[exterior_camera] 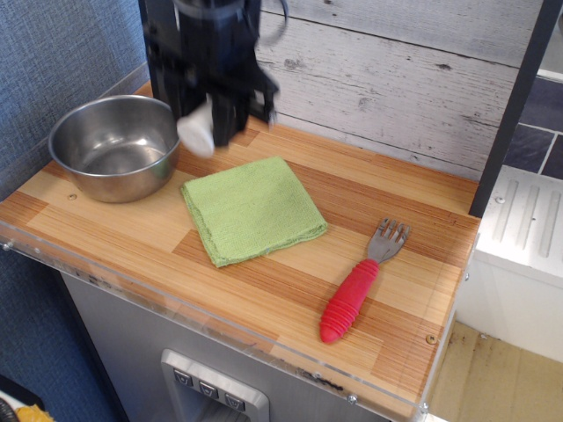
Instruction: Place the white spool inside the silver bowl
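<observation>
The silver bowl [113, 146] stands at the back left of the wooden counter, empty. My black gripper [208, 119] hangs in the air just right of the bowl's rim, shut on the white spool [197, 128], which shows as a blurred white shape between the fingers. The spool is above the counter, beside the bowl and not over its inside. The arm above it runs out of the top of the frame.
A green cloth [252, 209] lies flat in the middle of the counter. A red-handled fork [356, 290] lies at the front right. A white plank wall is behind, a dark post [514, 105] at the right, and a blue wall at the left.
</observation>
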